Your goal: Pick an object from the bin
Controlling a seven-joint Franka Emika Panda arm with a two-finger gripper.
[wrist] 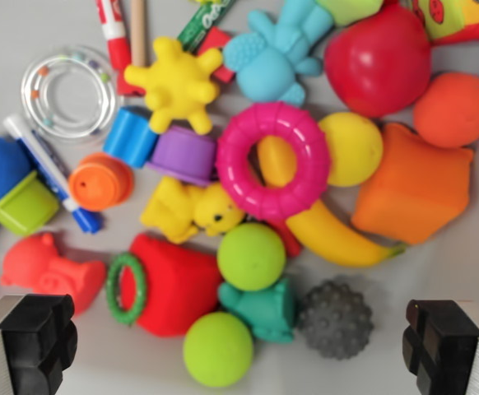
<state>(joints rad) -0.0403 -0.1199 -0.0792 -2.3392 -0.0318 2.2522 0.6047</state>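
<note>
Above the bin floor (470, 247) hangs the gripper (244, 350), its two black fingers (38, 333) spread wide at the bottom corners of the wrist view, holding nothing. Toys crowd the floor below: a lime ball (218, 349) lies nearest between the fingers, just beside a grey spiky ball (334, 319) and a teal toy (264, 311). Judging by this, the step is choosing a target; next comes descending straight over one piece, clear of its neighbours.
</note>
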